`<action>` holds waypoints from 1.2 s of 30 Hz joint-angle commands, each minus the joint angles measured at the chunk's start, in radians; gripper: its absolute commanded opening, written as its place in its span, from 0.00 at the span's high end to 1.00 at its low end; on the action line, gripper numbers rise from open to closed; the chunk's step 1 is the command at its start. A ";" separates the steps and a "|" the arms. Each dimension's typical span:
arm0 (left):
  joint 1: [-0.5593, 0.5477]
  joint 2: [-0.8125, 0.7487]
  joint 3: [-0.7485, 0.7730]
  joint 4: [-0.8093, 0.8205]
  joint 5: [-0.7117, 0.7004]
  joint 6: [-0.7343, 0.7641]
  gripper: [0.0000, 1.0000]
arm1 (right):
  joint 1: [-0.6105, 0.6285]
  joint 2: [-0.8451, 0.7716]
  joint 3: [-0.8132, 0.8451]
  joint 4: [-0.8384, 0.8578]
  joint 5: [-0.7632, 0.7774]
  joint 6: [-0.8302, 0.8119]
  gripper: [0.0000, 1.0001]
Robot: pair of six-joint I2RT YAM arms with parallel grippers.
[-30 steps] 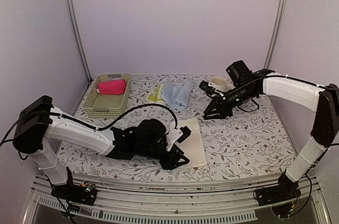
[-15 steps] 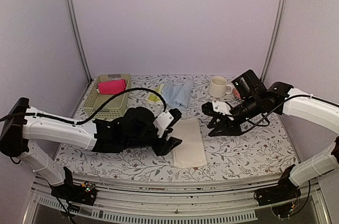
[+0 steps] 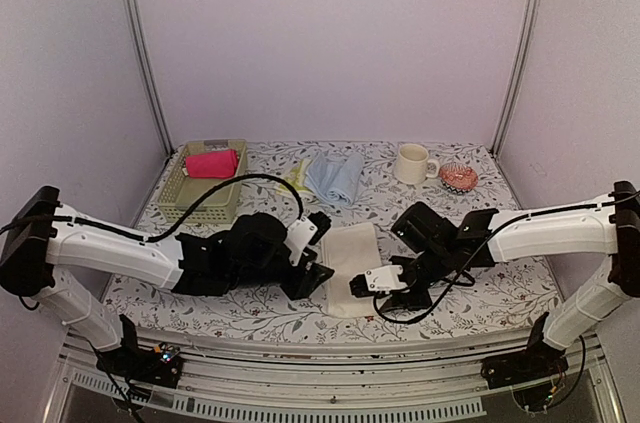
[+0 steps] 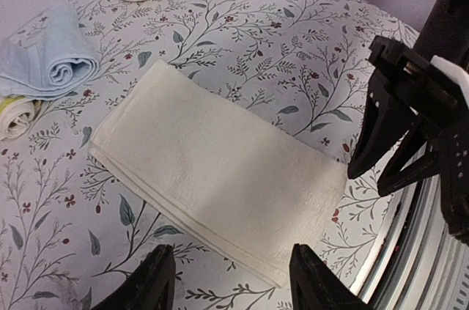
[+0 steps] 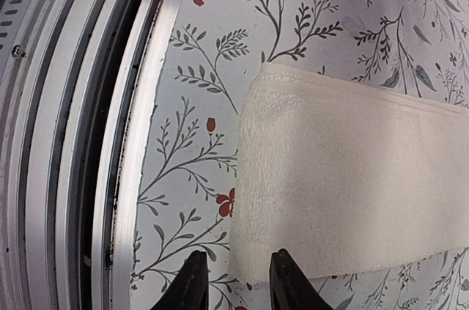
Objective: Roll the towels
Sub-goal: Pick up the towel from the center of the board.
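A cream-white towel (image 3: 352, 255) lies folded flat at the table's front centre. My left gripper (image 3: 318, 271) hovers at its left edge, open; in the left wrist view its fingers (image 4: 152, 282) straddle the cream towel's (image 4: 220, 171) near long edge with nothing between them. My right gripper (image 3: 372, 285) is low at the towel's front right corner, slightly open; in the right wrist view the corner of the cream towel (image 5: 352, 185) lies under the fingertips (image 5: 190, 281), unclamped. A pink towel (image 3: 210, 163) sits rolled in the basket. A light blue towel (image 3: 335, 175) and a yellow-green towel (image 3: 293, 179) lie at the back.
A pale green mesh basket (image 3: 180, 205) stands at the back left. A cream mug (image 3: 410, 163) and a small patterned bowl (image 3: 458, 178) stand at the back right. The table's metal front rail (image 5: 73, 141) runs close to my right gripper.
The right arm has swung from the back right, near the mug, down to the cream towel's front right corner. The left gripper has shifted from the towel's front end to its left edge.
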 commanded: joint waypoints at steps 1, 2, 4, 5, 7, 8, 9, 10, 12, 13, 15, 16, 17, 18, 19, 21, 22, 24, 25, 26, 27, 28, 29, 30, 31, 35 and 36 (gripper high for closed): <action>0.008 -0.014 -0.023 0.032 0.030 -0.028 0.46 | 0.019 0.051 -0.022 0.091 0.055 0.017 0.67; 0.009 -0.015 -0.025 0.032 0.030 -0.029 0.46 | 0.019 0.062 -0.022 0.097 0.057 0.020 0.67; 0.008 -0.019 -0.029 0.031 0.025 -0.028 0.46 | 0.019 0.080 -0.024 0.104 0.058 0.021 0.67; 0.008 -0.019 -0.031 0.031 0.023 -0.026 0.46 | 0.019 0.087 -0.023 0.107 0.056 0.021 0.67; 0.009 -0.018 -0.030 0.031 0.022 -0.024 0.46 | 0.018 0.102 -0.024 0.108 0.052 0.025 0.66; 0.010 -0.017 -0.028 0.031 0.021 -0.024 0.46 | 0.019 0.110 -0.025 0.109 0.051 0.025 0.66; 0.009 -0.015 -0.028 0.031 0.021 -0.024 0.46 | 0.019 0.119 -0.025 0.109 0.053 0.026 0.66; 0.010 -0.013 -0.027 0.031 0.021 -0.025 0.46 | 0.018 0.127 -0.026 0.106 0.051 0.027 0.66; 0.010 -0.011 -0.028 0.032 0.021 -0.027 0.46 | 0.018 0.138 -0.028 0.100 0.045 0.028 0.67; 0.010 -0.011 -0.029 0.032 0.020 -0.027 0.46 | 0.018 0.140 -0.032 0.102 0.041 0.027 0.67; 0.010 -0.011 -0.031 0.030 0.016 -0.027 0.46 | 0.018 0.149 -0.035 0.102 0.044 0.027 0.66; 0.010 -0.010 -0.031 0.027 0.015 -0.027 0.46 | 0.019 0.155 -0.034 0.099 0.045 0.027 0.66; 0.009 -0.012 -0.031 0.025 0.014 -0.027 0.46 | 0.018 0.162 -0.034 0.098 0.045 0.027 0.66; 0.009 -0.013 -0.031 0.022 0.012 -0.027 0.46 | 0.019 0.169 -0.034 0.096 0.042 0.027 0.67; 0.010 -0.015 -0.032 0.020 0.010 -0.027 0.46 | 0.019 0.175 -0.033 0.090 0.038 0.026 0.68; 0.010 -0.020 -0.035 0.019 0.008 -0.026 0.46 | 0.019 0.196 -0.031 0.086 0.051 0.023 0.71; 0.009 -0.024 -0.038 0.021 0.006 -0.025 0.46 | 0.019 0.208 -0.028 0.085 0.063 0.025 0.73; 0.010 -0.036 -0.045 0.026 0.005 -0.026 0.46 | 0.019 0.226 -0.026 0.082 0.091 0.029 0.76; 0.009 -0.040 -0.050 0.026 0.004 -0.024 0.46 | 0.018 0.231 -0.028 0.085 0.102 0.030 0.78; 0.009 -0.044 -0.054 0.024 0.001 -0.025 0.46 | 0.019 0.232 -0.028 0.086 0.110 0.031 0.80; 0.009 -0.049 -0.057 0.023 0.003 -0.023 0.46 | 0.019 0.232 -0.027 0.083 0.113 0.032 0.82; 0.009 -0.052 -0.063 0.023 0.002 -0.021 0.46 | 0.018 0.229 -0.024 0.075 0.105 0.034 0.87; 0.009 -0.057 -0.069 0.022 0.004 -0.019 0.46 | 0.019 0.221 -0.019 0.061 0.087 0.034 0.90; 0.009 -0.062 -0.076 0.025 0.003 -0.016 0.46 | 0.016 0.210 -0.012 0.040 0.055 0.036 0.92; 0.008 -0.071 -0.086 0.031 0.011 -0.012 0.47 | 0.013 0.198 -0.002 0.016 0.011 0.033 0.94; -0.027 -0.154 -0.206 0.196 0.067 0.046 0.46 | -0.041 0.178 0.060 -0.100 -0.214 0.025 0.96; -0.031 -0.169 -0.236 0.231 0.077 0.056 0.46 | -0.060 0.191 0.079 -0.126 -0.269 0.025 0.96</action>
